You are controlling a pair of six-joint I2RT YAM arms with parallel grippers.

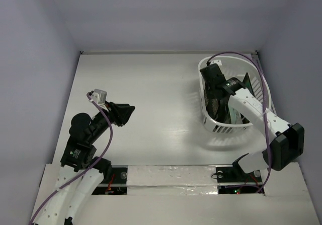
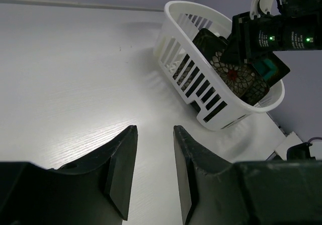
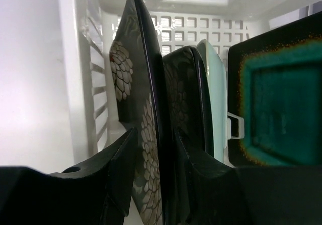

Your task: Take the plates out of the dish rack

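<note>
One mint plate [image 3: 217, 94] mostly hidden; teal plate [image 3: 282, 109] cropped.

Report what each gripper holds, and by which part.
Left gripper: nothing. Right gripper straddles the flowered plate at its rim; whether it's clamped cannot be told.

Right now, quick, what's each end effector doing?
Left end effector: open, empty.
Right end effector: open, straddling the flowered plate in the rack, not clamped.

The left arm [image 1: 80, 147] and right arm [image 1: 256, 111] have white links and black joints. A purple cable [image 1: 104, 127] trails each. The black pincer fingers [image 2: 121, 169] are wedge-shaped.
</note>
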